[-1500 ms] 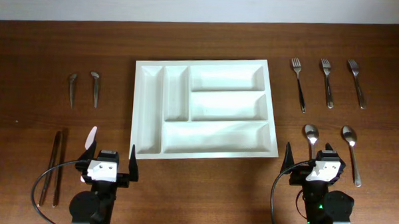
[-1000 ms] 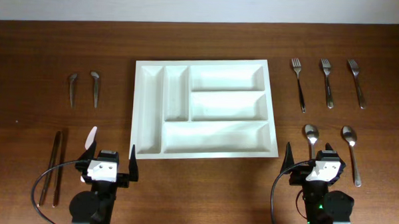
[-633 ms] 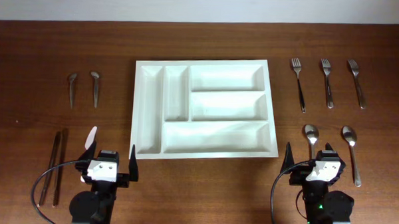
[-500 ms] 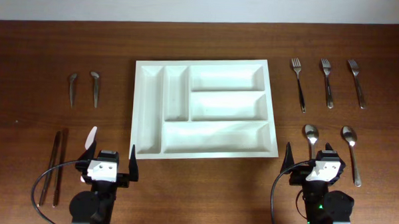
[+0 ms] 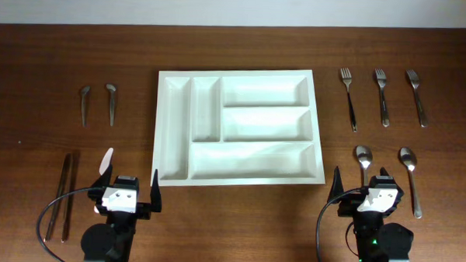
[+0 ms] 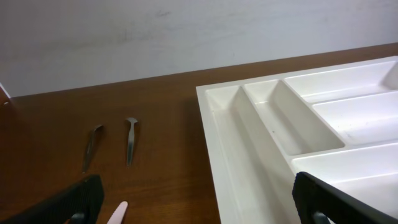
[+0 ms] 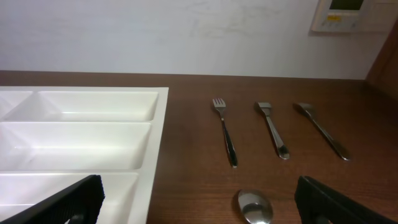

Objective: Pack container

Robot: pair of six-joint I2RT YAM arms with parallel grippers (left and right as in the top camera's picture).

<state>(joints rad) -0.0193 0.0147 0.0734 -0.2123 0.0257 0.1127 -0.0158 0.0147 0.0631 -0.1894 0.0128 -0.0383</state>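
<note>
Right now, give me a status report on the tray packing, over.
Left gripper and right gripper open, empty. Container empty, all five compartments. Forks and spoons lie to its right, untouched; nothing blocks it.

White container (image 6: 213,134) in middle of table (image 6: 161,118) | small metal utensil (image 6: 92,148) beside second utensil (image 6: 129,140), left | left gripper (image 6: 199,208) spread wide
</note>
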